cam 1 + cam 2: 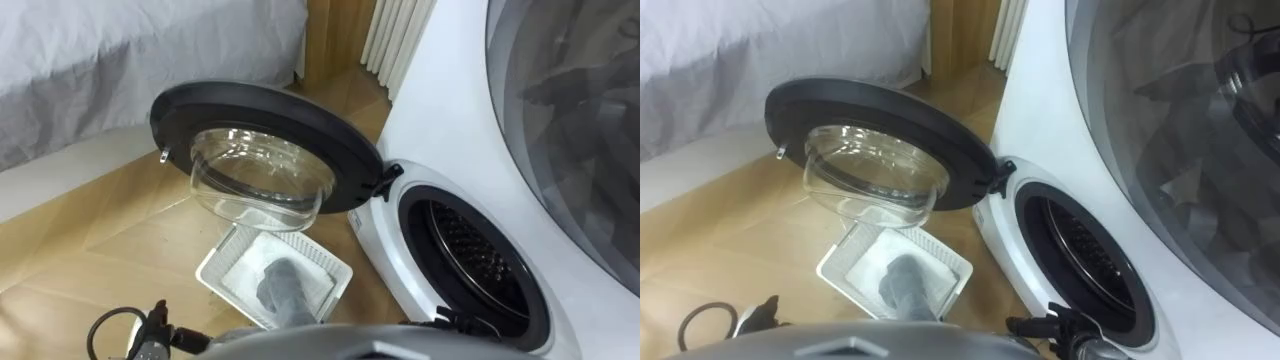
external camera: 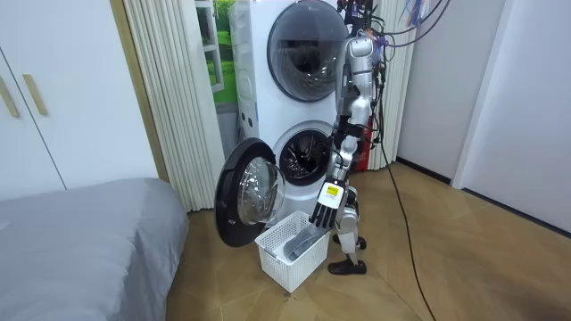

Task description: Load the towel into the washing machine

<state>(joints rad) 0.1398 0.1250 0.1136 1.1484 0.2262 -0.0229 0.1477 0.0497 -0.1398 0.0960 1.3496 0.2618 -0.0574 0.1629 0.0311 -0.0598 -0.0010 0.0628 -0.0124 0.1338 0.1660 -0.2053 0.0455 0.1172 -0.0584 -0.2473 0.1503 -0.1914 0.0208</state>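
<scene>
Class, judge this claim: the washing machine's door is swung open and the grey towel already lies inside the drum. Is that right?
No. The door is swung open, but the grey towel lies in the white basket on the floor beneath it, not inside the drum, as the left eye view shows.

**laundry_newb:** ok, how many of each thing are we looking at?

**g1_watcher:** short list lol. Two hands (image 2: 325, 207). One white basket (image 1: 215, 262) right under them, one grey towel (image 1: 283, 288) inside. One washing machine (image 2: 303, 156) behind the hands, one open door (image 1: 262, 150) beside it, one more drum unit (image 2: 308, 40) stacked above. One bed (image 1: 130, 60) further off.
</scene>
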